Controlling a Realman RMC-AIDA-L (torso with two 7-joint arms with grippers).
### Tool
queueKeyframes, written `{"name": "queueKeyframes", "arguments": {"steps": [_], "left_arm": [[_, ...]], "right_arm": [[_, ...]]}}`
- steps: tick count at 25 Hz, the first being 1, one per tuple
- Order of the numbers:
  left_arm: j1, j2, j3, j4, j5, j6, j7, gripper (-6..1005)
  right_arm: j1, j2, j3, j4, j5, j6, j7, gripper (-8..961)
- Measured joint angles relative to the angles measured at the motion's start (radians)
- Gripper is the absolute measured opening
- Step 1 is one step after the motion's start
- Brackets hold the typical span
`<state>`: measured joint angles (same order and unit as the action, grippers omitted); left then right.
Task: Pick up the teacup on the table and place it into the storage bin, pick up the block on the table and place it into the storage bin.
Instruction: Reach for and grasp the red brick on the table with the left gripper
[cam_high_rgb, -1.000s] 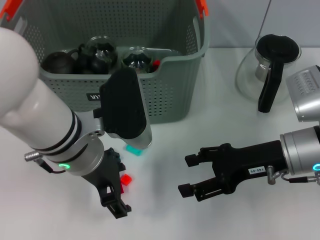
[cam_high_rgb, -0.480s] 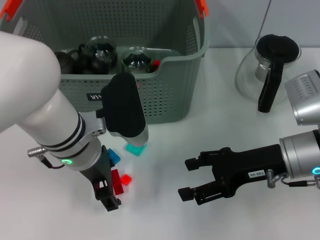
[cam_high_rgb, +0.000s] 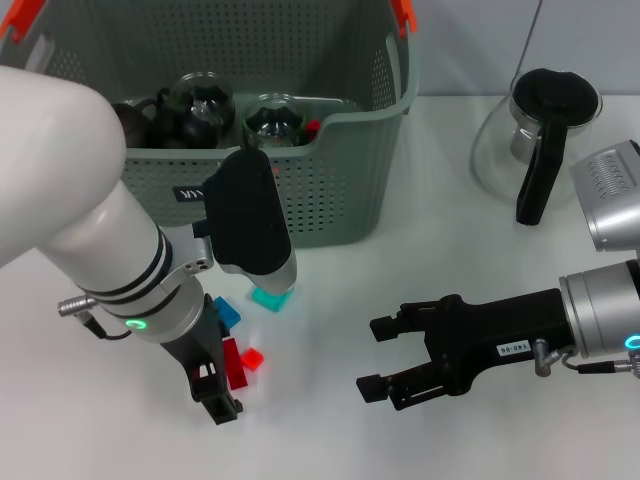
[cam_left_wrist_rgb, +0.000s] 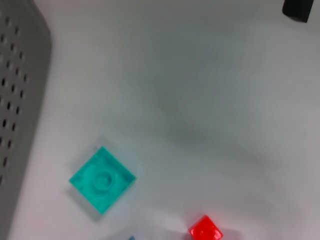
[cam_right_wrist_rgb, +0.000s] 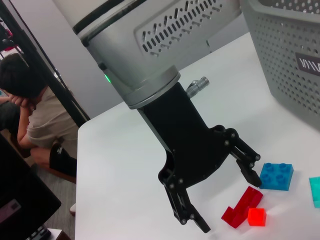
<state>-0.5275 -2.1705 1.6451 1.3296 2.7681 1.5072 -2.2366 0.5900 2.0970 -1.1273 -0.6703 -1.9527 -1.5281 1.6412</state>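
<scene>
The left gripper (cam_high_rgb: 222, 385) is hanging low over the white table (cam_high_rgb: 330, 300) with its black fingers (cam_right_wrist_rgb: 246, 165) spread open, straddling a long red plastic brick (cam_right_wrist_rgb: 241, 206) that is lying flat between them. A small bright red cube (cam_high_rgb: 252, 358) is sitting just beside that brick, a blue studded brick (cam_right_wrist_rgb: 275, 176) is lying near one fingertip, and a teal square plate-shaped block (cam_left_wrist_rgb: 102, 180) is resting near the wall of the large grey-green perforated storage bin (cam_high_rgb: 340, 180). Dark teapots and glass vessels (cam_high_rgb: 200, 105) are lying inside the bin. The right gripper (cam_high_rgb: 385, 355) is hovering open and empty, well apart from the blocks. A glass carafe with a black handle (cam_high_rgb: 540, 140) is standing beyond it.
</scene>
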Motion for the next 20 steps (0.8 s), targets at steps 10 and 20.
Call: {"name": "queueKeyframes", "arguments": {"steps": [10,20], "left_arm": [[-0.007,0.001,-0.001,-0.019,-0.001,-0.012,0.0,949],[-0.011,-0.001,-0.002,-0.024,-0.002,0.002,-0.001,948]], "right_arm": [[0.001,0.0,0.0,0.0,0.0,0.0,-0.001,945],[-0.001,0.0,-0.002,0.0,0.0,0.0,-0.001,945]]}}
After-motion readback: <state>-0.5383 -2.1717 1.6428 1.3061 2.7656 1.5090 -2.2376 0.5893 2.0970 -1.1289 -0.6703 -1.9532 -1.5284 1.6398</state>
